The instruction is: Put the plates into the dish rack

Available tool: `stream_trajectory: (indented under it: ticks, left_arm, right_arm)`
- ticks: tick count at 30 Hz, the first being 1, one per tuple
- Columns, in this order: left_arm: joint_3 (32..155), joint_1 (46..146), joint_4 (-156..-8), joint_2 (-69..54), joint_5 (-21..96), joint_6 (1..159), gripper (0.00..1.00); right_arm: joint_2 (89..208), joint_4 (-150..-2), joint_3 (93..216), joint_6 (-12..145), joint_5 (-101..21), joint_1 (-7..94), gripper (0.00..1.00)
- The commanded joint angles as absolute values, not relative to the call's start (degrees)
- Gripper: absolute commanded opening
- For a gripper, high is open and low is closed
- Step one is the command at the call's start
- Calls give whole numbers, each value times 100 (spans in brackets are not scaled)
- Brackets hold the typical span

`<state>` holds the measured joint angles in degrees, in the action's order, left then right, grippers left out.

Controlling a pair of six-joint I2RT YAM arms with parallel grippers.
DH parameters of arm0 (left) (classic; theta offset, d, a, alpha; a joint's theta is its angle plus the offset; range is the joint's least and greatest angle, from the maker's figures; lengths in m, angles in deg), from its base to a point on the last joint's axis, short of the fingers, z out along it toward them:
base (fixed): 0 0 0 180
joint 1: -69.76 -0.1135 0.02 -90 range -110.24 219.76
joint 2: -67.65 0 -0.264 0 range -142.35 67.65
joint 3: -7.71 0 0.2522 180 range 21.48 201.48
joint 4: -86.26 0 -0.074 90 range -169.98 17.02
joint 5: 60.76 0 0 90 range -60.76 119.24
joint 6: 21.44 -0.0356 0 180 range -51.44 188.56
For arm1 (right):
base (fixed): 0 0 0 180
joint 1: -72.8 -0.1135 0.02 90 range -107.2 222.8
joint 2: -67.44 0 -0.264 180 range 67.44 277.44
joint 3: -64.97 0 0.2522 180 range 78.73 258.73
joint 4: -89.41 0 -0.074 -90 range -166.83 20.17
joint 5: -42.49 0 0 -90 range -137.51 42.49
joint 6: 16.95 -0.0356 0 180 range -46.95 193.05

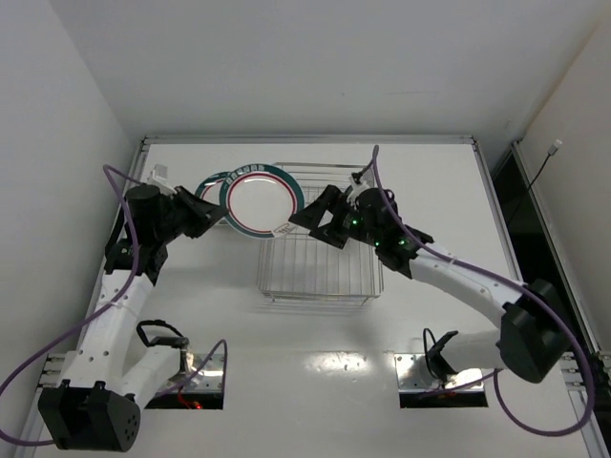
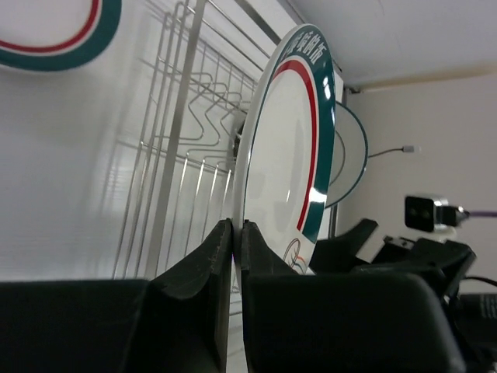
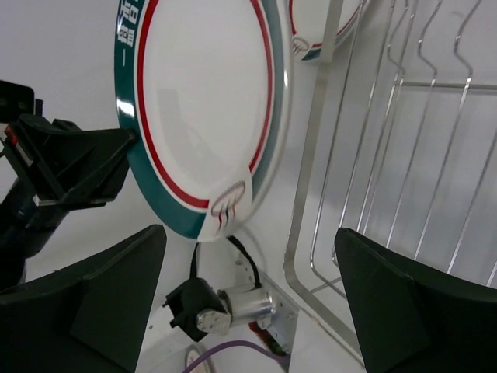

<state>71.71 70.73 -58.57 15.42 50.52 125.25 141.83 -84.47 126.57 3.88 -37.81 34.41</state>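
My left gripper (image 1: 220, 217) is shut on the rim of a white plate (image 1: 263, 200) with a green band and thin red ring. It holds the plate face up above the dish rack's (image 1: 320, 258) far left corner. In the left wrist view my fingers (image 2: 221, 256) pinch the plate's (image 2: 283, 155) edge. My right gripper (image 1: 317, 224) is open and empty, just right of the held plate (image 3: 202, 101), jaws wide apart (image 3: 252, 280). A second green-rimmed plate (image 1: 209, 185) lies behind the held one. Another red-ringed plate (image 2: 46, 31) shows partly; it also shows in the right wrist view (image 3: 326, 31).
The wire rack (image 3: 404, 155) holds no plates where it shows in the top view. The left arm's gripper body (image 3: 70, 163) is close to my right gripper. Two metal base plates (image 1: 430, 377) sit at the near table edge. White walls enclose the table.
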Motion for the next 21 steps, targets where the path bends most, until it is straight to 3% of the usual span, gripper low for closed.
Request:
stream_trajectory:
  ticks: [1, 8, 11, 12, 13, 15, 16, 17, 18, 21]
  left_arm:
    - [7201, 7248, -6863, 1606, 5605, 12885, 0]
    - [6868, 7442, -7303, 1492, 5947, 13236, 0]
    - [6683, 7503, -7523, 1492, 6105, 13368, 0]
    - [6683, 7503, -7523, 1492, 6106, 13369, 0]
    - [6630, 7503, -7523, 1492, 6106, 13369, 0]
    - [6630, 7503, -7453, 1492, 6106, 13203, 0]
    - [6691, 7503, -7357, 1431, 6106, 13132, 3]
    - [6761, 7503, -7243, 1360, 6106, 12853, 17]
    - [7049, 7503, -6816, 1160, 5923, 12607, 51]
    - [7709, 7503, -5229, 772, 5256, 11467, 96]
  right_arm:
    - [14495, -9642, 13023, 186, -2967, 3527, 88]
    - [15172, -9827, 13472, 239, -2739, 3632, 86]
    - [15295, -10160, 13403, 239, -2668, 3632, 62]
    - [15296, -10222, 13350, 186, -2668, 3632, 51]
    - [15244, -10223, 13349, 186, -2668, 3632, 29]
    - [15060, -9882, 13480, 378, -2799, 3632, 15]
    - [14972, -9349, 13585, 640, -2878, 3685, 0]
    - [14875, -8979, 13699, 817, -3157, 3685, 0]
    - [14631, -8218, 13979, 1184, -3604, 3685, 0]
    - [14295, -6809, 14803, 1635, -4580, 3685, 0]
